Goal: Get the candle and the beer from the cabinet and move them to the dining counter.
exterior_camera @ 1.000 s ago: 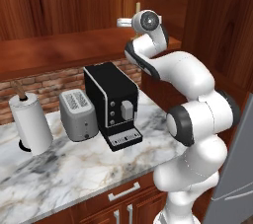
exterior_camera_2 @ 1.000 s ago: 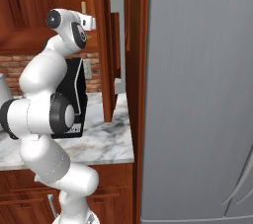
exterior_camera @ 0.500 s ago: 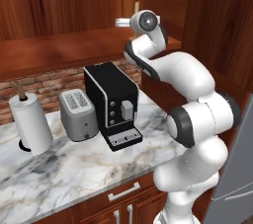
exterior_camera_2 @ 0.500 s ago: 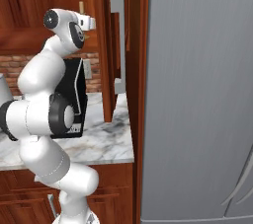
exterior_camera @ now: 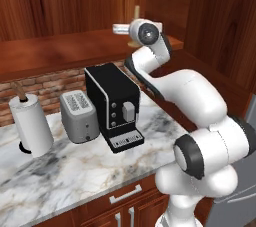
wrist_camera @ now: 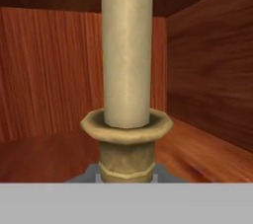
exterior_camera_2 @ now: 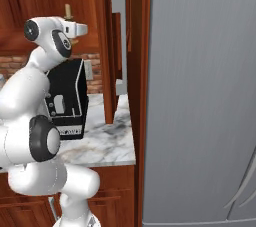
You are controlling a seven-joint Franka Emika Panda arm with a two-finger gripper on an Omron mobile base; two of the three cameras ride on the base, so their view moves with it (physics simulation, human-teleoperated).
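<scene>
Cream taper candle in its brass candlestick stands upright inside the reddish-brown wooden cabinet; our pincer clenches its stem for lifting out.

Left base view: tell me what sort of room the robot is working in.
Most likely a home kitchen: a marble counter carries a toaster, a black coffee machine and a paper towel roll, with wooden cabinets above.
</scene>
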